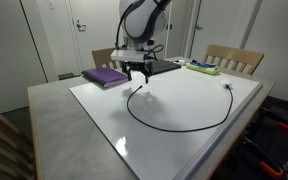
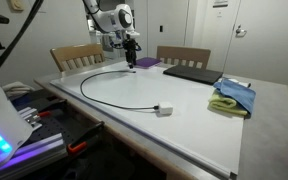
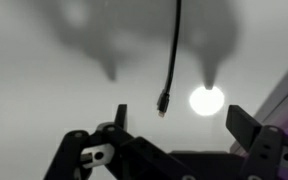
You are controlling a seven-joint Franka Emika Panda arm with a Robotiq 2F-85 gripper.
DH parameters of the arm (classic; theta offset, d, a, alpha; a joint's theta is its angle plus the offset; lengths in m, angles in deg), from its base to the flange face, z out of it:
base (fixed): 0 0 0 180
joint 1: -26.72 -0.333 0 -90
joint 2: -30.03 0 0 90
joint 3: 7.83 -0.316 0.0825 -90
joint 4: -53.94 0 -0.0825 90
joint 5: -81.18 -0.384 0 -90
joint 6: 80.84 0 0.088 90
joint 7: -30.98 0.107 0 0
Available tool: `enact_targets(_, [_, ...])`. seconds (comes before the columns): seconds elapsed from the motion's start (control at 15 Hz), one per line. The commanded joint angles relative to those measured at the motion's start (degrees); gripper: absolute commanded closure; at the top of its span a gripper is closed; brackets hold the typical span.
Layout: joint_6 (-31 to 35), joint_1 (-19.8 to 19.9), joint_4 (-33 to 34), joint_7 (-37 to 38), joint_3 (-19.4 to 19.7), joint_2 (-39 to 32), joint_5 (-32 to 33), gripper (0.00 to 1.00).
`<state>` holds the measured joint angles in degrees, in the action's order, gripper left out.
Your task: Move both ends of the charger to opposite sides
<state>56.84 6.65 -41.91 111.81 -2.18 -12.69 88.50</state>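
Observation:
The charger is a thin black cable [image 1: 174, 127] lying in a wide arc on the white table top [image 1: 184, 110]. It shows in both exterior views [image 2: 94, 92]. One tip [image 1: 143, 89] lies just under my gripper [image 1: 136, 72] at the far side. The other tip [image 1: 230, 87] lies apart from it and ends in a small pale plug [image 2: 163, 110]. In the wrist view the cord comes down from the top to a small dark connector [image 3: 163, 103] on the table. My gripper [image 3: 179, 122] is open and empty above it, with the connector nearer one finger.
A flat dark laptop [image 2: 189, 73] and a purple book [image 1: 104, 76] lie at the back of the table. A blue and green cloth [image 2: 232, 95] lies near the laptop. Wooden chairs [image 1: 234, 58] stand behind the table. A light glare spot [image 3: 206, 100] lies beside the connector.

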Motion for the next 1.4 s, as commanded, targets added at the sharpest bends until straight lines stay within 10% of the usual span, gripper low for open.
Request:
enact_targets(0.0, [3.3, 1.7, -2.1, -0.2, -1.5, -0.1, -1.8, 0.00])
enact_targets(0.6, [5.7, 2.4, -4.3, -0.1, -1.8, -1.4, -4.3, 0.00])
enact_targets(0.73, [6.6, 2.3, -4.7, -0.1, -1.6, -1.4, -4.7, 0.26])
enact_targets(1.33, [8.3, 1.8, -3.7, -2.0, -1.4, -0.9, -3.6, 0.90])
